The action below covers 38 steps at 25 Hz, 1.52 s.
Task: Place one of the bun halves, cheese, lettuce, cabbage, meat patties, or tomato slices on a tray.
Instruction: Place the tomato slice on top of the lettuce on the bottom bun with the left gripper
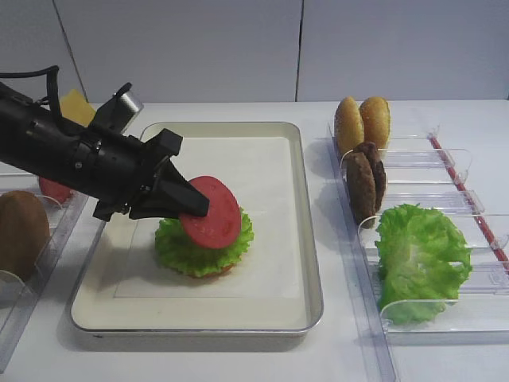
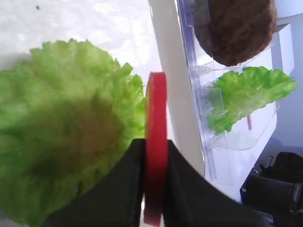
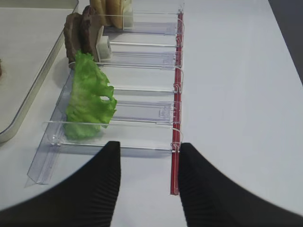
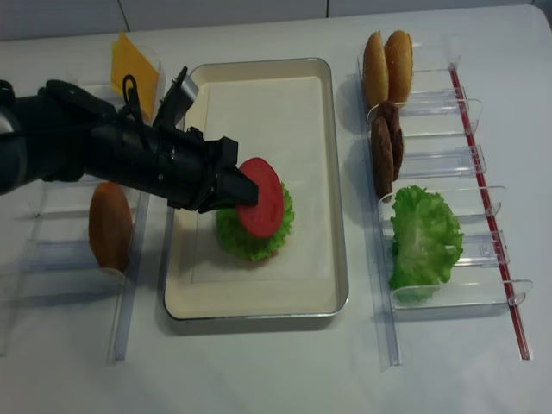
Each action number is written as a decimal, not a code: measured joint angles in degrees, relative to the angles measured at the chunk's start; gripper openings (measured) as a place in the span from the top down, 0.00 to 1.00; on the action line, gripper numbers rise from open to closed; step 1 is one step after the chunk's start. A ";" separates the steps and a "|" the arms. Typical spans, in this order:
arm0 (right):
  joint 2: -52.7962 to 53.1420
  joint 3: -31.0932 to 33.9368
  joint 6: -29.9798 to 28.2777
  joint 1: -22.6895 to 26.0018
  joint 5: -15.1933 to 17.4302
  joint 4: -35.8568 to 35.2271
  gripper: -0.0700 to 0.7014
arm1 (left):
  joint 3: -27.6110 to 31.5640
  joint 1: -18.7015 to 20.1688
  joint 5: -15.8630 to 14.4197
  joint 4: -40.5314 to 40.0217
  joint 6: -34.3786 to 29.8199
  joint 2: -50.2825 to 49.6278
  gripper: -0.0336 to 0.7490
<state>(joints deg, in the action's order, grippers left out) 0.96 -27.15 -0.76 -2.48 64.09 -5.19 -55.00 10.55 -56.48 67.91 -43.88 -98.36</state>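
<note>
My left gripper [image 1: 199, 208] [image 4: 250, 194] is shut on a red tomato slice [image 1: 215, 213] [image 2: 156, 109]. It holds the slice on edge and tilted, just above a lettuce leaf [image 1: 203, 251] [image 2: 61, 132] that lies on a bun half in the cream metal tray [image 1: 312, 263]. In the left wrist view both black fingers press the slice's flat sides. My right gripper [image 3: 149, 147] is open with nothing between its fingers, low over the white table at the near end of the clear holders. It does not show in the high views.
Clear holders to the right of the tray carry two bun halves [image 1: 362, 121], two meat patties [image 1: 366, 179] and a lettuce leaf [image 1: 417, 259]. To the left stand a cheese slice [image 4: 134, 60], a bun half [image 4: 109, 226] and another tomato slice [image 1: 54, 189]. A red strip [image 3: 176, 118] edges the right holders.
</note>
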 joint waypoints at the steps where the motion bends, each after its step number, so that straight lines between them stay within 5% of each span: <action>1: 0.00 0.00 0.03 0.00 0.00 0.14 0.51 | 0.00 0.00 0.00 0.00 0.00 -0.11 0.89; 23: 0.00 0.00 0.39 0.00 0.00 0.37 0.51 | 0.00 0.00 0.23 1.07 -0.79 -4.57 0.88; 31: 0.00 0.00 0.39 0.00 0.00 0.37 0.51 | -1.37 0.00 0.67 -2.89 3.22 -4.92 0.68; 38: 0.00 0.00 0.39 0.00 0.00 0.37 0.51 | -5.16 0.00 -1.56 -10.48 10.32 -4.92 0.65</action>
<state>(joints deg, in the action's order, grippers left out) 0.96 -27.15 -0.37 -2.48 64.09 -4.82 -60.16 10.55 -58.04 57.43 -33.56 -103.28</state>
